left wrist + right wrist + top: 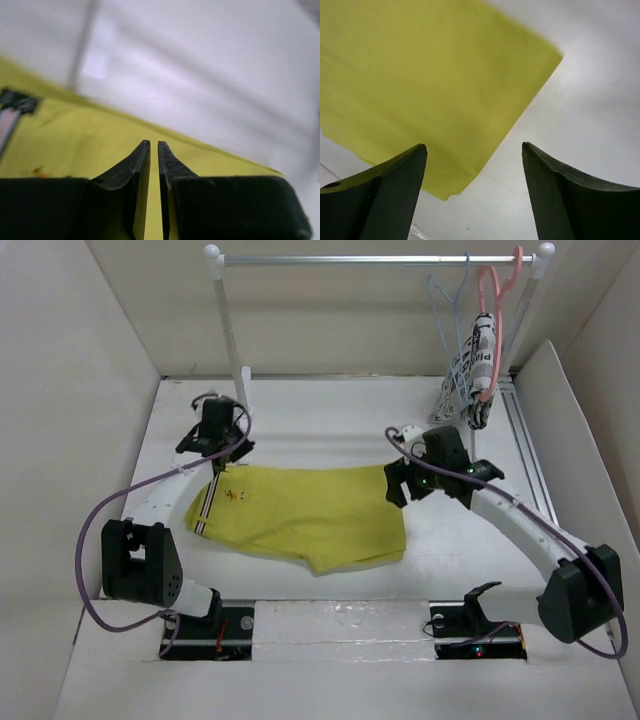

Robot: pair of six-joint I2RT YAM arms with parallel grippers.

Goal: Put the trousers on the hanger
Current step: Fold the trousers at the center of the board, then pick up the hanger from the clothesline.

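Top external view: mid-table lie the trousers (300, 515), folded flat, with the striped waistband at the left end. The left gripper (222, 452) hovers well above their far-left corner. In its wrist view the jaws are pressed almost together with a sliver of yellow between them, holding nothing, the cloth well below. The right gripper (398, 483) hangs above the right end, jaws spread wide and holding nothing; its wrist view shows cloth edge and bare table (300, 410) below. Far right, the hanger (443, 300) hangs from the rail (350, 258), just left of a pink hanger (488, 300).

The step looks like going to fetch the hanger from the rail. The right jaws should probably go up to the rail and take the hanger, while the trousers stay on the table.
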